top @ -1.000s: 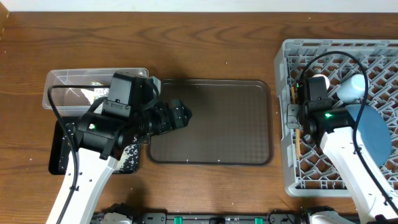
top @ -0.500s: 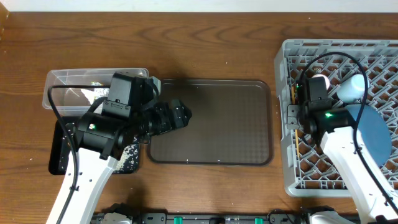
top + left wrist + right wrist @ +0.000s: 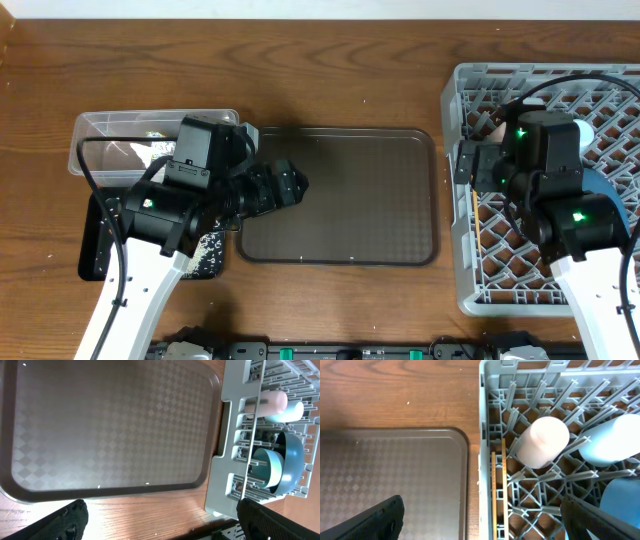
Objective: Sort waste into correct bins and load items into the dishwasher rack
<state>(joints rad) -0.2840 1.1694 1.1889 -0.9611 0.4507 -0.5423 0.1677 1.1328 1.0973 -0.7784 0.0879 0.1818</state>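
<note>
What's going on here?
The right tool hangs open over the chopsticks. They lie along the left edge of the dishwasher rack, beside the pinkish-white cup and light blue cup. The left tool is open and empty over the left end of the brown serving tray.

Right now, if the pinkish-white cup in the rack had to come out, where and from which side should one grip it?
Probably from above, across the round side wall just below its closed end. The pinkish-white cup stands mouth-down among the pegs of the rack, so no rim shows. Stay clear of the light blue cup beside it.
</note>
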